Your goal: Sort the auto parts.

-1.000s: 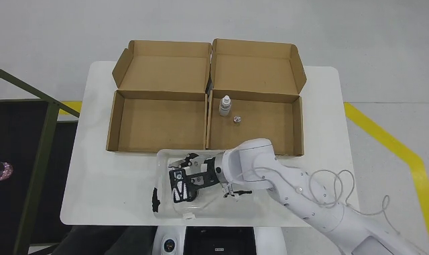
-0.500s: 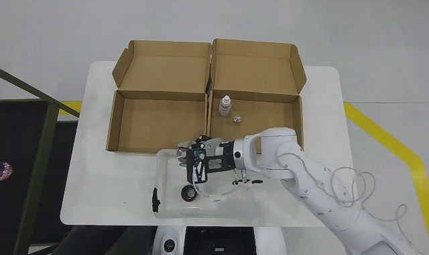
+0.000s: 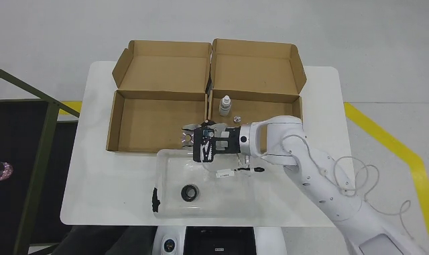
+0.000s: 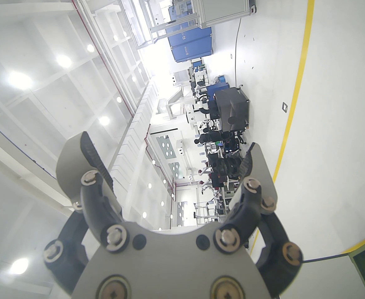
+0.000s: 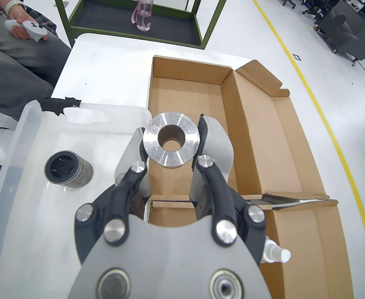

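The right tool (image 5: 172, 140) pinches a machined metal ring (image 5: 187, 145) by its outer edge, one finger pad on each side, with the ring's flat face and central bore facing the wrist camera. In the top view the tool is above the near wall of the left cardboard box (image 3: 161, 124), close to the wall it shares with the right cardboard box (image 3: 268, 124), just past the far rim of the clear plastic bin (image 3: 161, 162). The ring is clear of the bin and touches neither box. The left box floor is bare cardboard. The right box holds a small white bottle (image 3: 226, 106), upright near its left wall, and a small metal part (image 3: 235, 118) just beside the bottle. Both box lids are folded back, away from the robot. A linear bearing (image 3: 190, 192) stands on its end on the bin floor, well apart from the ring. A strip of black tape (image 3: 155, 202) is on the bin's left rim. Bin and boxes stand on the white tabletop (image 3: 94, 174). The left tool (image 4: 166, 144) points up into the room with its fingers spread and nothing between them.
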